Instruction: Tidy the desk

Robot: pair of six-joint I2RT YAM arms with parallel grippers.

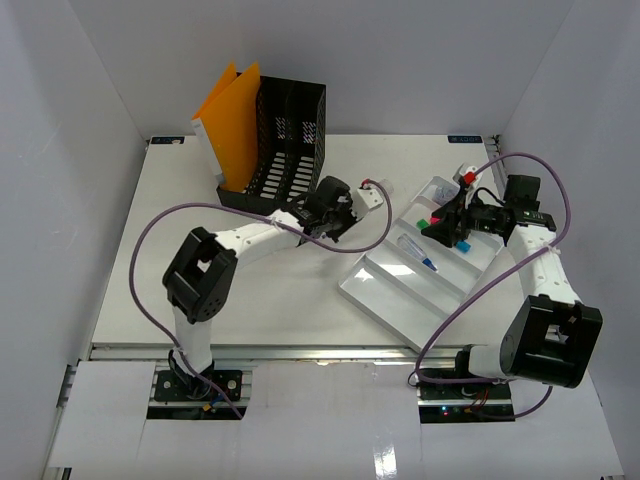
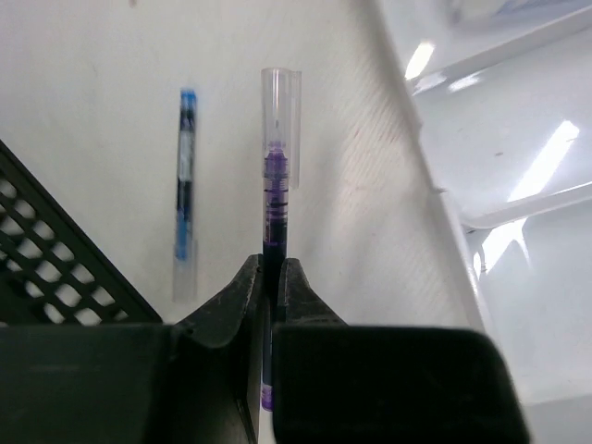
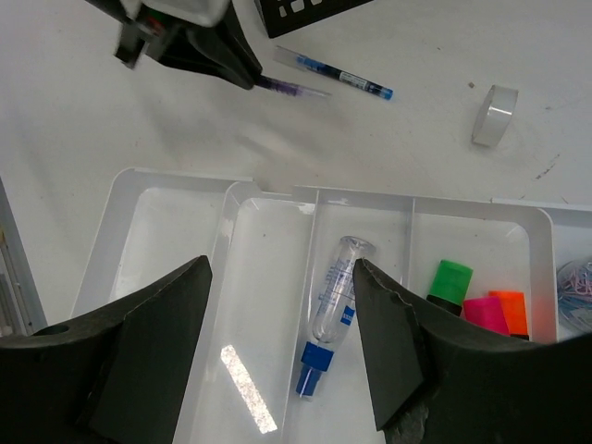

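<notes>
The left claw (image 2: 271, 277) is clenched on a purple pen (image 2: 277, 176) held above the worktop (image 2: 83, 55) beside a blue pen (image 2: 186, 176), near the tray (image 2: 416, 139). Carry it level, I judge, keeping its cap (image 2: 280, 97) clear of the tray wall; the right claw (image 3: 282, 277) hangs released over the tray.

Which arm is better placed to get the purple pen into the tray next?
Left. Its gripper is shut on the purple pen, right beside the tray. The right gripper hangs open over the tray, holding nothing.
</notes>
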